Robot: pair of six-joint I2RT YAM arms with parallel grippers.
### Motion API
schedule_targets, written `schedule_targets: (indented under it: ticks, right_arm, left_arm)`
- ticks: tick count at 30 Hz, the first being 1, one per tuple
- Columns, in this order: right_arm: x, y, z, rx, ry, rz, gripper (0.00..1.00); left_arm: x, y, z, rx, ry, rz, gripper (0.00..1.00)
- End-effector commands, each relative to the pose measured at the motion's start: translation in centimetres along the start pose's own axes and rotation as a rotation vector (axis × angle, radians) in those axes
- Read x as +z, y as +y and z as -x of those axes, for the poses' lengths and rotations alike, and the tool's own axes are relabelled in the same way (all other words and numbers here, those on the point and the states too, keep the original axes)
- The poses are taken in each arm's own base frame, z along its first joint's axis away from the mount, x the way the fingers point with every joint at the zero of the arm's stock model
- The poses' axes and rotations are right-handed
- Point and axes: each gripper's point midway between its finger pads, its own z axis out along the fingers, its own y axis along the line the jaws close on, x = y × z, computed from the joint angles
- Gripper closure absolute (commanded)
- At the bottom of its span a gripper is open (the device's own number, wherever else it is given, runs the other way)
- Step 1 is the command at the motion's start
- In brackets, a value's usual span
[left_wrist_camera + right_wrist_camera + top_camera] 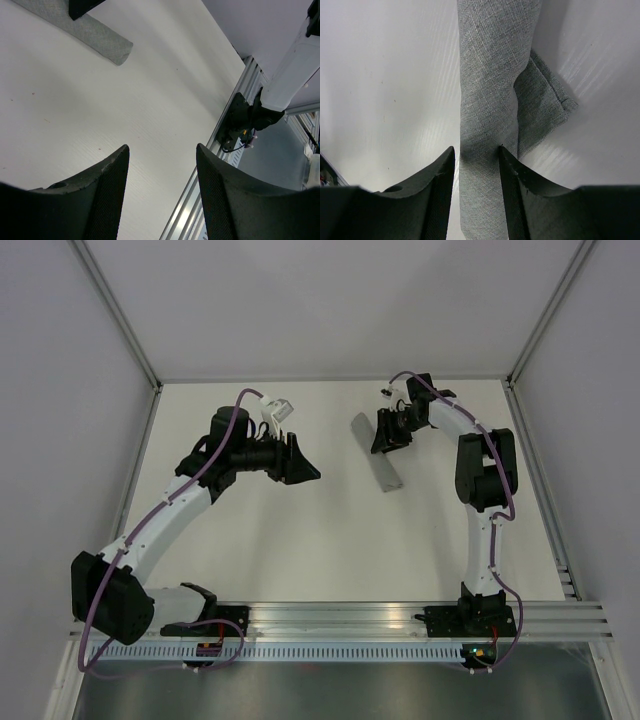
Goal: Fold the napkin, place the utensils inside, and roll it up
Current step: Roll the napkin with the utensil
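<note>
Top external, A: napkin (377, 454) lay as a tight grey roll on the table (300, 550), far side, right of centre, slanted. Over its far half sat the right gripper (388, 435). Well apart to the left, off the cloth, hung the left gripper (305, 468).
B: Jaws?
A: Right wrist view: both jaws touched the napkin, one on each flank, clenched on it as far as I could judge. How hard, not visible. Left wrist view: jaws spread, only bare table between them, the napkin's near end up in the corner of frame.
B: Utensils?
A: None seen in any view. Likely wrapped inside, but that was a guess. A loose corner (555, 107) stuck out to one side in the right wrist view.
B: So rolling looked about finished. Step in hand, I'd say: settle the napkin and let go without it springing open.
A: Agreed. To do it well: press lightly down so the seam sat underneath, open slowly, then lift straight up so neither jaw dragged the felt. That loose corner was the risk, since a sideways pull could have unwound it. If needed, the left gripper could have steadied the near end
</note>
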Motion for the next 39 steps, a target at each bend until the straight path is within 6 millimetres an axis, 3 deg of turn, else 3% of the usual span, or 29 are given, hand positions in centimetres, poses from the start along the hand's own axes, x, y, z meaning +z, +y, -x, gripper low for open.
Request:
schedule_targets:
  ticks: [1, 18, 25, 34, 39]
  right_arm:
    - [-0.9, -0.1, 1.1, 0.010, -0.026, 0.004, 0.54]
    - [-0.3, -4.5, 0.4, -0.004, -0.008, -0.148, 0.71]
    - [-0.4, -5.0, 0.3, -0.025, -0.005, -0.171, 0.71]
    - [-1.2, -4.9, 0.9, -0.043, -0.022, -0.190, 0.61]
    - [-1.8, -4.0, 1.4, -0.061, -0.040, -0.166, 0.60]
  left_arm:
    - [0.2, -0.8, 0.2, -0.049, -0.002, -0.037, 0.39]
    - [0.4, -0.7, 0.1, -0.058, 0.004, -0.042, 0.40]
    - [0.4, -0.7, 0.1, -0.059, 0.003, -0.045, 0.40]
    - [0.4, -0.9, 0.0, -0.060, 0.005, -0.049, 0.40]
    - [0.3, -0.9, 0.1, -0.058, 0.004, -0.052, 0.40]
